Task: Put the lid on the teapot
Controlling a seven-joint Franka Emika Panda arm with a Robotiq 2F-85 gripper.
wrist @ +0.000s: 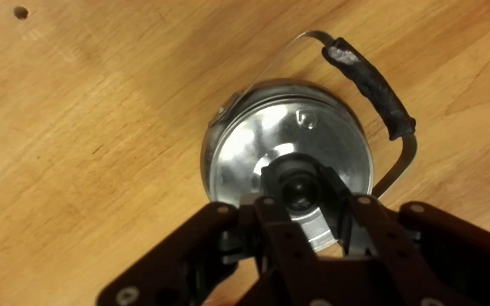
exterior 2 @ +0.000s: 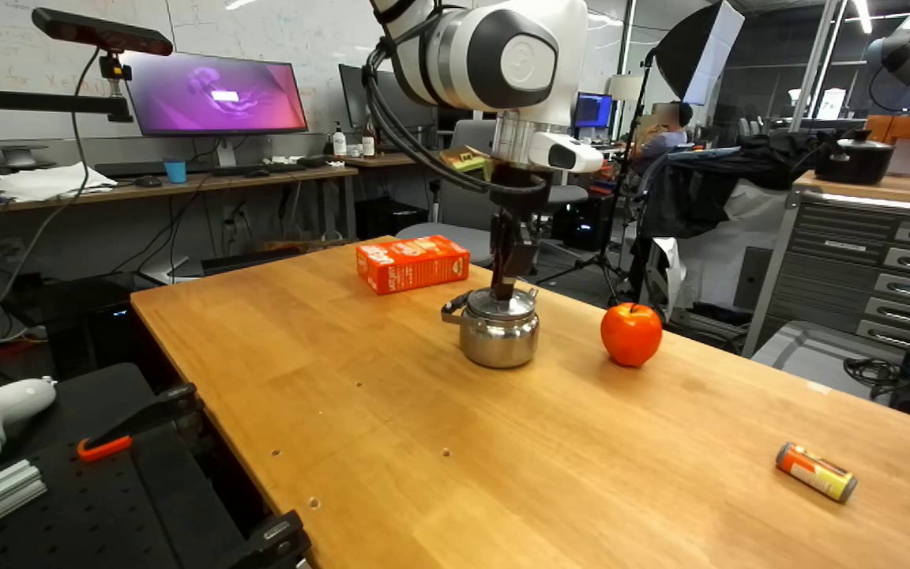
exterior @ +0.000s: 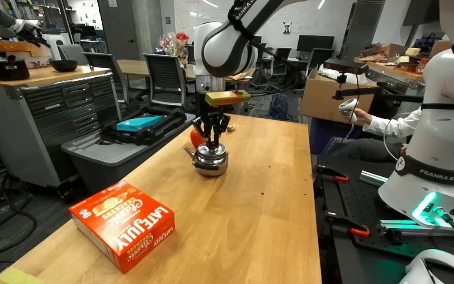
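Cracker box (exterior: pixel 121 225) on table (exterior: pixel 246 228)

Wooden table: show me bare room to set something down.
Bare tabletop runs along the edge facing the robot's base; other patches separate the teapot from the cracker box and the small cylinder. It's crowded at the teapot: the end effector over its lid, red fruit nearby.

My teapot (exterior 2: pixel 499 341), squat and silvery, stands upright on the table (exterior 2: pixel 360 340), its black-gripped handle (wrist: pixel 369 88) leaning out to one side. I have the shiny round lid (wrist: pixel 289 132) by its dark knob (wrist: pixel 300 192), across the teapot's top (fully seated or not, I cannot tell).
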